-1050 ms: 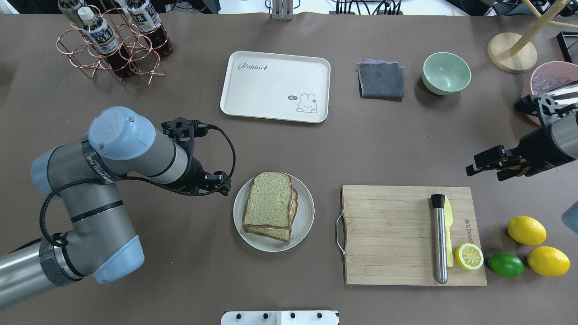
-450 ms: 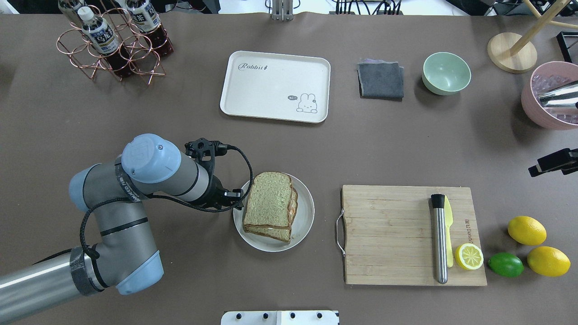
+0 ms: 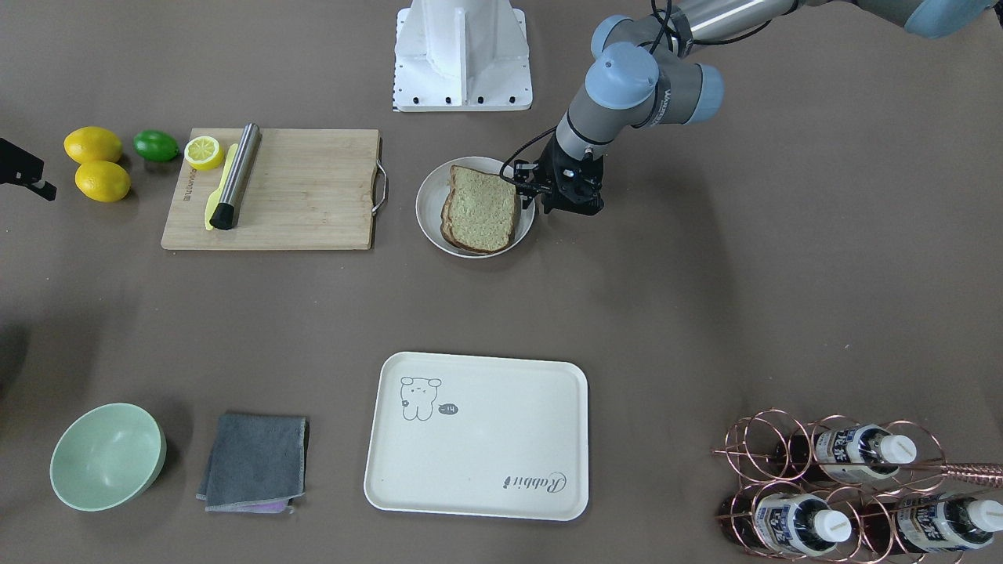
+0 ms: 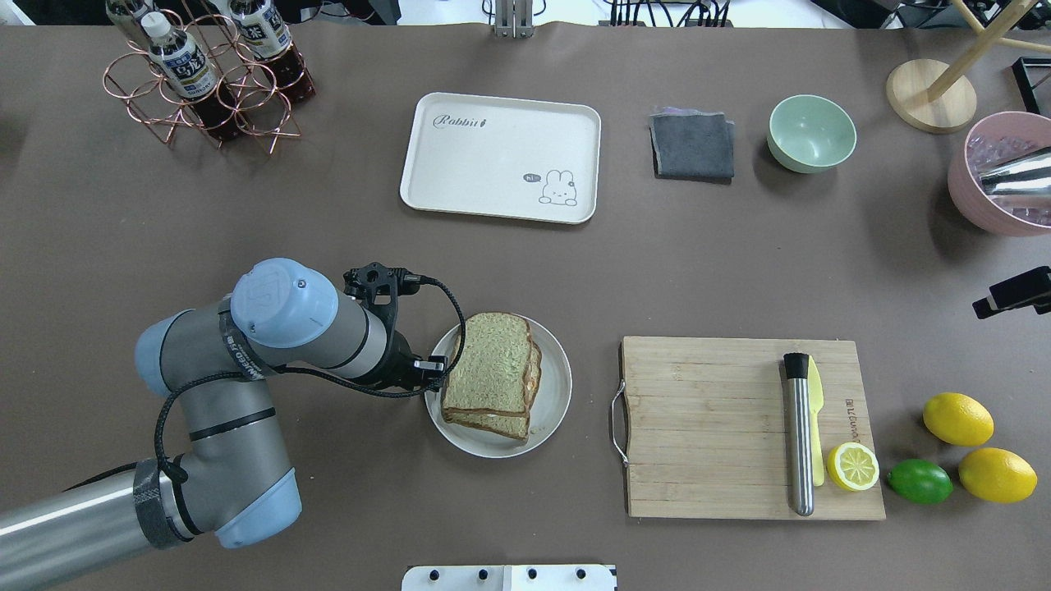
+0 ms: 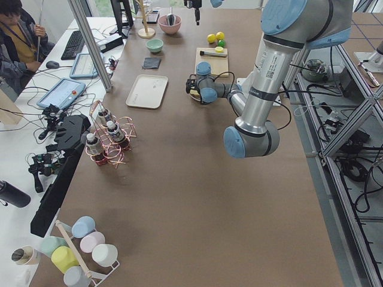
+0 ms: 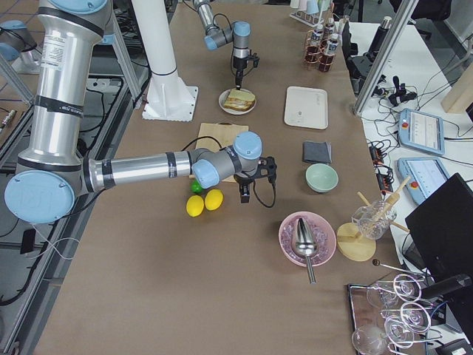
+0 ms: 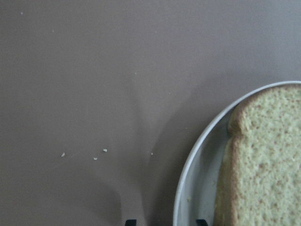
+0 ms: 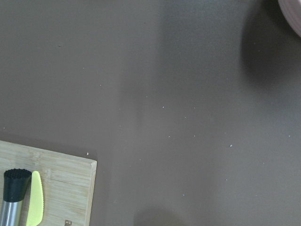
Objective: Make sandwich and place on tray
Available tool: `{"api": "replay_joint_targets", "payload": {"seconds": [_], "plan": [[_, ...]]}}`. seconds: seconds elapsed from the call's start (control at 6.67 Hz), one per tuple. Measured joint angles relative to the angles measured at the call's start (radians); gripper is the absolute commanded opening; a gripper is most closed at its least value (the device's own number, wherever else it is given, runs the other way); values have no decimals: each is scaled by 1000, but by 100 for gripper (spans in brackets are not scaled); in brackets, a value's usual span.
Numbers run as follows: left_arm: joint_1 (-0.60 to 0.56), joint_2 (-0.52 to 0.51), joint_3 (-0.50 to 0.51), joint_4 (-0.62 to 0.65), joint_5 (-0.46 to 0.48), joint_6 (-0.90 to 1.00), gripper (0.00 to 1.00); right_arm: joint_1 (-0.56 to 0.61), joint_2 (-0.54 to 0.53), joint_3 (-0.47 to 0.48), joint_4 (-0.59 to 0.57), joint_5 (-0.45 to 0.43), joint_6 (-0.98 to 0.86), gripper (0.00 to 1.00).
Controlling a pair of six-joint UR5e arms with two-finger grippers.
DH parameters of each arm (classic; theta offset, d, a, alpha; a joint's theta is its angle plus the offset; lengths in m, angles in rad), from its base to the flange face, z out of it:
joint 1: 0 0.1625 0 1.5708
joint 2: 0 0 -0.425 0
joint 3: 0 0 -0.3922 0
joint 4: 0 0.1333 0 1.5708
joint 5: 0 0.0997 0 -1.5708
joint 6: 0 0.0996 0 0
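Note:
The sandwich [image 4: 491,373] is two tan bread slices stacked on a round white plate [image 4: 560,394]; the lower slice's brown crust shows at its right edge. My left gripper [image 4: 433,368] is open and low at the plate's left edge. In the left wrist view its two fingertips [image 7: 130,221] stand on either side of the plate rim [image 7: 187,169], next to the bread [image 7: 268,160]. The cream tray [image 4: 501,156] lies bare farther back. My right gripper [image 4: 1015,293] is at the far right edge, mostly out of frame; it is open.
A wooden cutting board [image 4: 714,427] right of the plate bears a steel muddler [image 4: 798,435], a yellow knife and a half lemon [image 4: 852,466]. Two lemons and a lime lie beside it. A green bowl [image 4: 811,133], grey cloth [image 4: 692,145], pink bowl [image 4: 998,185] and bottle rack [image 4: 205,74] stand at the back.
My left arm has moved right, bringing its gripper up to the plate's left edge. My right arm has drawn back to the right, nearly out of the overhead view.

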Motion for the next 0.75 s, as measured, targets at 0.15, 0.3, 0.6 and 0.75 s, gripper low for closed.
{"api": "replay_joint_targets", "payload": {"seconds": [0.15, 0.3, 0.6, 0.75], "plan": [[2, 0, 8, -20, 0, 0, 0, 2, 0, 0, -1, 0, 0, 100], [3, 0, 16, -37, 0, 0, 0, 3, 0, 0, -2, 0, -1, 100], [-14, 3, 19, -95, -2, -14, 0, 4, 1, -2, -2, 0, -1, 100], [-42, 2, 20, -123, -6, -37, 0, 5, 1, -2, -2, 0, -1, 100]]}}
